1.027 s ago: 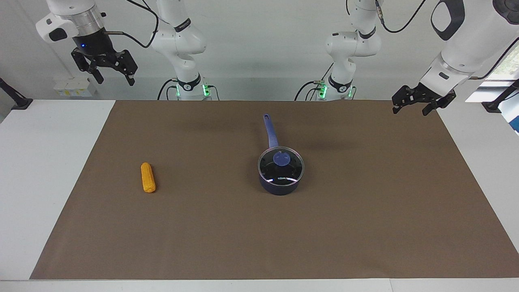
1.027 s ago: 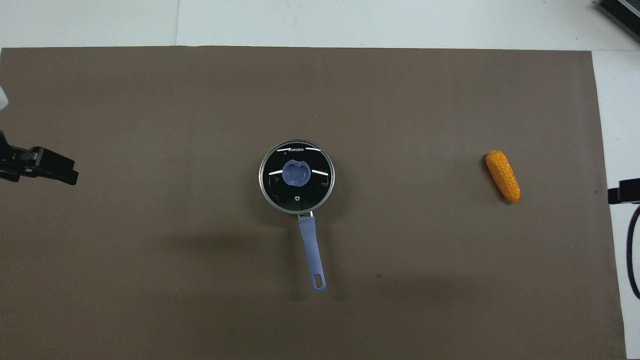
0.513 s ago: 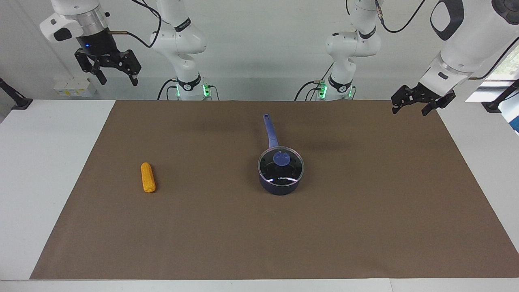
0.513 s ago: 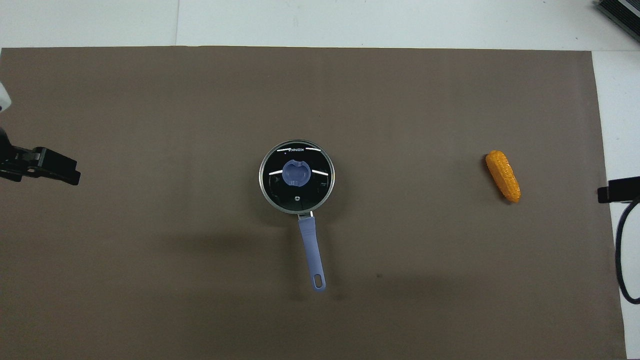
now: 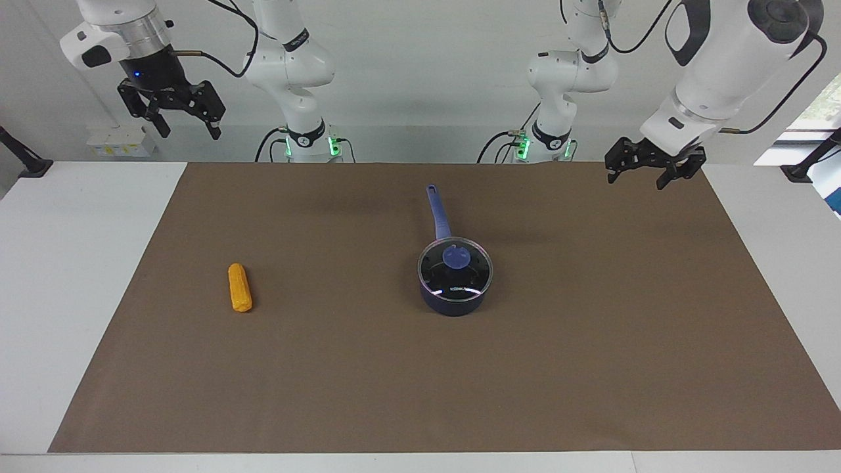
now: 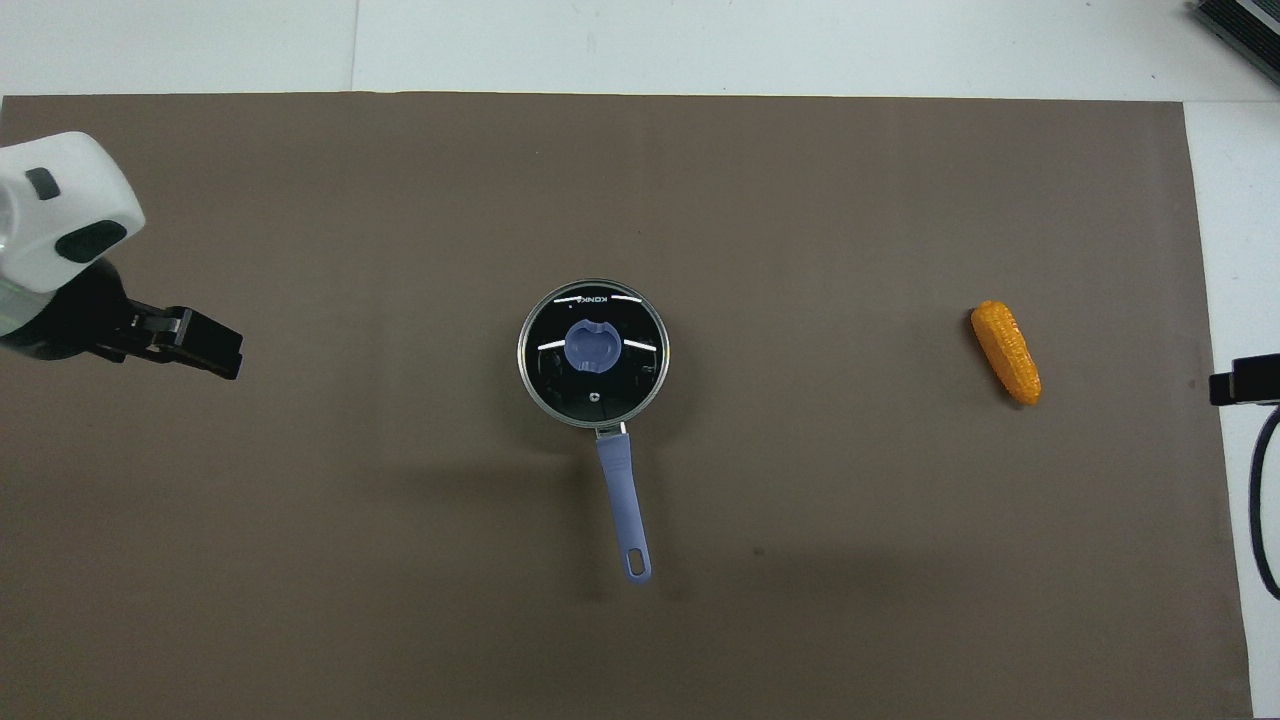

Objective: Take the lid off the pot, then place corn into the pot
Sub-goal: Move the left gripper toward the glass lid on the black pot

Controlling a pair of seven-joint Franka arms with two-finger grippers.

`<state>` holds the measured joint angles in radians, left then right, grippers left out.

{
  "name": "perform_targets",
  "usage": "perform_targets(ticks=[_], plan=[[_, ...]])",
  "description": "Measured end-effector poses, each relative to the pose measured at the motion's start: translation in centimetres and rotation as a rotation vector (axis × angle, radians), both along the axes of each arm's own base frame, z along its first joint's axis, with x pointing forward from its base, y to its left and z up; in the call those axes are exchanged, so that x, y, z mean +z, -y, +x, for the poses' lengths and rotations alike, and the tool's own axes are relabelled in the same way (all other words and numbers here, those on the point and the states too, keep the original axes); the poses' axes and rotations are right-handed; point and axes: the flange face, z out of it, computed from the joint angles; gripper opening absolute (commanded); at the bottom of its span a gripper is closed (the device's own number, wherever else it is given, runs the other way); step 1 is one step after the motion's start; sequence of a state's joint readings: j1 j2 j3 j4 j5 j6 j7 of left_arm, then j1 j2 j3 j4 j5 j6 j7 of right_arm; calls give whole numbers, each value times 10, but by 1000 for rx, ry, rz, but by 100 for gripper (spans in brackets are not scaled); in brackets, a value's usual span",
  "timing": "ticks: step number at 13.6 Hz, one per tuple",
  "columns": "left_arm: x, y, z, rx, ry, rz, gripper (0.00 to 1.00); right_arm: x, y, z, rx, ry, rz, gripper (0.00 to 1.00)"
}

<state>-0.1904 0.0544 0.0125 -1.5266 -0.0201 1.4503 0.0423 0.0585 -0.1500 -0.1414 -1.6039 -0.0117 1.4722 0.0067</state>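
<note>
The dark blue pot (image 5: 453,304) stands mid-table, its long handle (image 5: 438,211) pointing toward the robots. The glass lid (image 5: 470,276) with a blue knob (image 5: 456,256) sits on it; the lid also shows in the overhead view (image 6: 630,375). The orange-yellow corn (image 5: 240,287) lies on the mat toward the right arm's end and also shows in the overhead view (image 6: 1007,351). My left gripper (image 5: 636,180) is open and empty, high over the mat's side at the left arm's end. My right gripper (image 5: 188,131) is open and empty, held high at the right arm's end, apart from the corn.
A brown mat (image 5: 591,341) covers most of the white table (image 5: 59,263). A dark device corner (image 6: 1240,25) lies off the mat at the table's edge farthest from the robots. Black clamp stands (image 5: 23,157) sit at the table's ends.
My left arm has swung inward over the mat toward the pot's side. My right gripper has barely shifted. Pot, lid and corn have not moved.
</note>
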Motion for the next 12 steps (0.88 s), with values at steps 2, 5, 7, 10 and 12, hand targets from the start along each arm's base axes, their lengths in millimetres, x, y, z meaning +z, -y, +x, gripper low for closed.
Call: perform_targets(ticks=[2, 5, 7, 10, 12], plan=[[-5, 31, -3, 4, 8, 6, 100, 0, -1, 0, 1, 0, 0, 100], [-16, 76, -6, 31, 37, 10, 100, 0, 1, 0, -2, 0, -1, 100], [-29, 104, -7, 51, 50, 12, 100, 0, 0, 0, -2, 0, -3, 100], [-51, 147, -6, 73, 65, 12, 100, 0, -6, 0, 9, 0, -5, 100], [-65, 172, -7, 83, 76, 9, 100, 0, -6, 0, 9, 0, -5, 100]])
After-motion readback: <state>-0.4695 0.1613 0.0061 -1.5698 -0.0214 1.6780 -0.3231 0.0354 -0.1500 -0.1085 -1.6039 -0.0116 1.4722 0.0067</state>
